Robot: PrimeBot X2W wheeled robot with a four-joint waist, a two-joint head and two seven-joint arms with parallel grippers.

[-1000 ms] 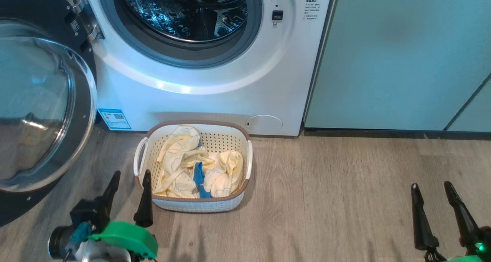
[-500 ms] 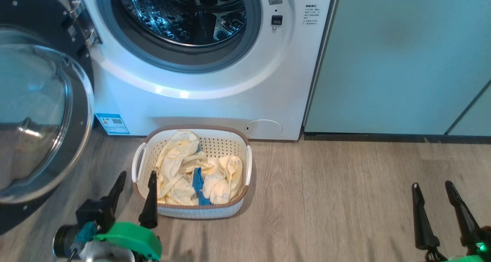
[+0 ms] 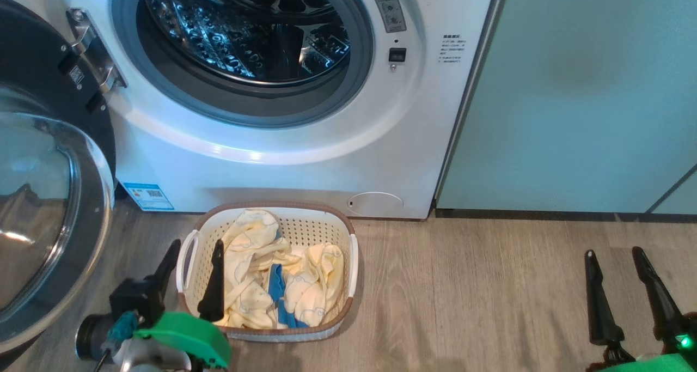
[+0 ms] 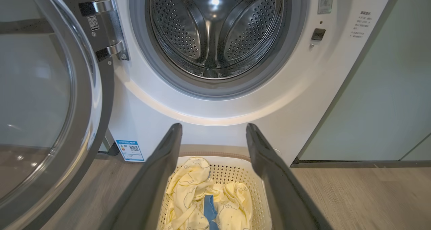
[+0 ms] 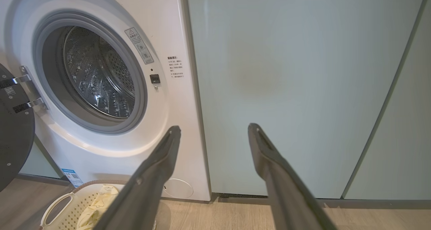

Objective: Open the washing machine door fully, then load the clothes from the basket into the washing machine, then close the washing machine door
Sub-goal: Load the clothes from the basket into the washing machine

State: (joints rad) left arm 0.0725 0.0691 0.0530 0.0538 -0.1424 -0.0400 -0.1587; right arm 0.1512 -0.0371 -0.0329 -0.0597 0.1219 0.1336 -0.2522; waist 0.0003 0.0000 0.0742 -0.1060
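Observation:
The white washing machine (image 3: 305,165) stands with its steel drum (image 3: 245,29) exposed. Its black, glass-bowled door (image 3: 49,214) is swung out wide to the left. On the floor before it sits the cream basket (image 3: 272,205), holding pale yellow clothes (image 3: 256,268) and a blue piece (image 3: 276,285). My left gripper (image 3: 197,243) is open at the basket's left end, one finger over its left handle and the other over the clothes' left edge. In the left wrist view that gripper (image 4: 213,125) frames the clothes (image 4: 188,189). My right gripper (image 3: 612,251) hangs open over bare floor, far right.
Pale green cabinets (image 3: 572,89) adjoin the machine on the right, also seen as cabinet fronts (image 5: 286,88) in the right wrist view. Wood-look floor (image 3: 463,285) stretches between the basket and my right gripper. The open door takes up the space at left.
The head camera has shifted, so machine and basket sit lower in the picture. My left gripper now reaches further over the basket's left side. The right gripper keeps its place.

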